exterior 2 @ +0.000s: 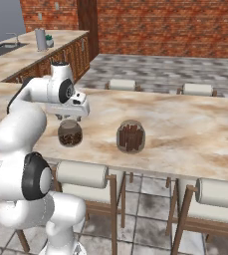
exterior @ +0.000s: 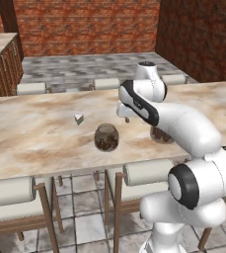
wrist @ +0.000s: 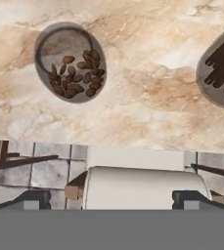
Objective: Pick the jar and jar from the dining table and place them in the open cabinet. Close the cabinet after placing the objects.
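Hand view: the gripper [wrist: 111, 199] is seen looking straight down, its two dark fingertips [wrist: 33, 199] spread wide apart with nothing between them, above a cream-cushioned chair [wrist: 143, 183] drawn up to the near edge of the dining table [wrist: 147, 117]. Just beyond that edge, on the marbled top, the jar of beans [wrist: 70, 62] is seen from above: clear rounded glass with dark brown bean-like bits gathered on one side of its floor. The jar of sticks [wrist: 220, 68] is cut by the frame edge, well apart from the first.

In the right base view the gripper [exterior 2: 69, 115] is held high up, nearer the table's near edge than the jar of beans [exterior 2: 69, 133], not touching it, and the jar of sticks [exterior 2: 131, 136] stands upright beside it, its brown sticks vertical. Bare marble lies between the two jars and around them.

In the left base view a tiny white-and-coloured wedge [exterior: 78, 118] lies on the table beyond the jar of beans [exterior: 106, 138], near but apart. More chairs [exterior: 107, 83] line the far edge, then open tiled floor [exterior: 85, 66] and a brick wall [exterior: 85, 24]. A kitchen counter [exterior 2: 16, 55] is seen far left in the right base view.
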### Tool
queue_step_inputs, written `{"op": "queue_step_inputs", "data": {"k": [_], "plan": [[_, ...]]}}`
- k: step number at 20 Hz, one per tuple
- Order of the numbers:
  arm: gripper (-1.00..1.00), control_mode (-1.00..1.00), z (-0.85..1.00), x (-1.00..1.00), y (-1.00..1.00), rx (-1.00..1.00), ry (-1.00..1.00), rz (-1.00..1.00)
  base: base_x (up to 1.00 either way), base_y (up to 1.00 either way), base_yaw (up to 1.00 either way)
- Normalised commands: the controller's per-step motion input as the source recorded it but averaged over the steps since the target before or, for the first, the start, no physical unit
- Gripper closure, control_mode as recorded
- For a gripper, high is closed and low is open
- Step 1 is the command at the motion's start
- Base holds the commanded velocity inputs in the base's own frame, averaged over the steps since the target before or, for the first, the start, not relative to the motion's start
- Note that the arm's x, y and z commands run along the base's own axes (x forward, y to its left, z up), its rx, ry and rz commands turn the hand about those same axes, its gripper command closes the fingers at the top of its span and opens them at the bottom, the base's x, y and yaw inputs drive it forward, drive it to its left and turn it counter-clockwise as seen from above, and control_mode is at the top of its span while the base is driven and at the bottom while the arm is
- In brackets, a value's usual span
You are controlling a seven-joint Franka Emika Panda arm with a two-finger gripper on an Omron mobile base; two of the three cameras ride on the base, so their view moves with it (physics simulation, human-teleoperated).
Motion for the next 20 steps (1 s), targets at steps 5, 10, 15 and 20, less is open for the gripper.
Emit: {"op": "queue_step_inputs", "data": {"k": [5,10,15,20], "plan": [[-1.0,-1.0,-0.16,0.51,0.05,0.0,0.0,0.0,0.0,0.0,0.0],[-1.0,-1.0,-0.22,0.45,0.04,0.0,0.0,0.0,0.0,0.0,0.0],[-1.0,-1.0,-0.25,0.3,0.11,0.0,0.0,0.0,0.0,0.0,0.0],[-1.0,-1.0,-0.3,0.22,0.16,0.0,0.0,0.02,0.0,0.0,0.0]]}}
